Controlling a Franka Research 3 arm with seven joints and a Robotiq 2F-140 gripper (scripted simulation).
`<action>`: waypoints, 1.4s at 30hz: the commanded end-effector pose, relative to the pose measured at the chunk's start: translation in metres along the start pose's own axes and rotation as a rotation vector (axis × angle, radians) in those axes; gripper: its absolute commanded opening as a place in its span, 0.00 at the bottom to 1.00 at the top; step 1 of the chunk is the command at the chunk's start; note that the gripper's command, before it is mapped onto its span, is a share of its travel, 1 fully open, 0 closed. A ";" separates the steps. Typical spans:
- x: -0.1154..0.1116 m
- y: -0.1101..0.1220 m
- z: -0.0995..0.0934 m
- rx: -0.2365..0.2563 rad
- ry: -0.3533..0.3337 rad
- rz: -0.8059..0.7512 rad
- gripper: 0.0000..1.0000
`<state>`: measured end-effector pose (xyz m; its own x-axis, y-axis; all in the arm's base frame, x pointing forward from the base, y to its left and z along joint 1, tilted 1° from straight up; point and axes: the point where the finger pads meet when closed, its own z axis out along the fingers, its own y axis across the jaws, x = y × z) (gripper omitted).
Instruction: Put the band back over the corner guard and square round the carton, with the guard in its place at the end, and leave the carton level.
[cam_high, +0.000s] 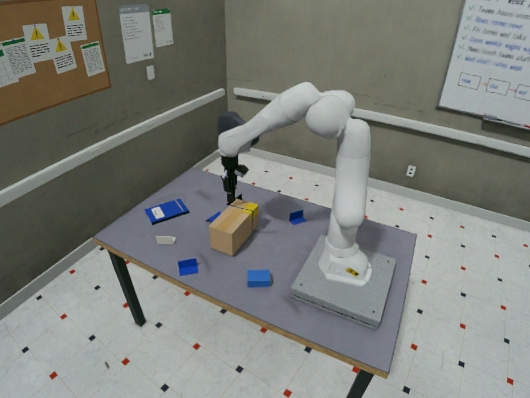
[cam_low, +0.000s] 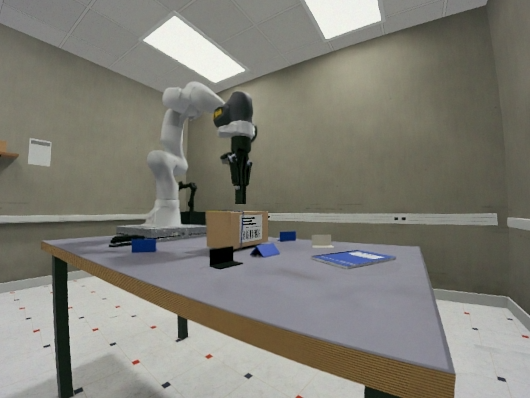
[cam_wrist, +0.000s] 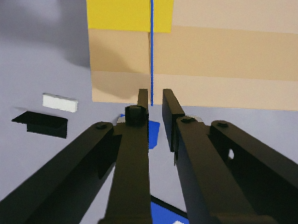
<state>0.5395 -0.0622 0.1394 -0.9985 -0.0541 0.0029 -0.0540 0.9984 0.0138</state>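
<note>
The brown carton (cam_high: 232, 227) sits level on the grey table; it also shows in the exterior view (cam_low: 235, 229) and the wrist view (cam_wrist: 215, 60). A yellow corner guard (cam_high: 250, 207) caps its far top corner (cam_wrist: 130, 15). A thin blue band (cam_wrist: 151, 55) runs across the guard and down the carton face towards my fingertips. My gripper (cam_high: 232, 201) (cam_low: 240, 200) points straight down just above the carton's far top edge. Its fingers stand nearly together with a narrow gap. I cannot make out anything held between them.
A blue booklet (cam_high: 166, 210) and a white block (cam_high: 165, 240) lie to the left. A blue folded piece (cam_high: 214, 216) lies right behind the carton. A blue bracket (cam_high: 188, 266), a blue block (cam_high: 259, 278) and another blue bracket (cam_high: 297, 217) lie around it.
</note>
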 end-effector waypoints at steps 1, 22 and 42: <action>0.000 0.000 0.000 -0.002 0.002 -0.009 0.18; 0.000 0.000 0.005 -0.001 0.003 -0.007 0.18; -0.001 -0.001 0.017 -0.001 0.003 -0.007 0.18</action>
<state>0.5392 -0.0626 0.1242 -0.9984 -0.0548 0.0110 -0.0546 0.9984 0.0144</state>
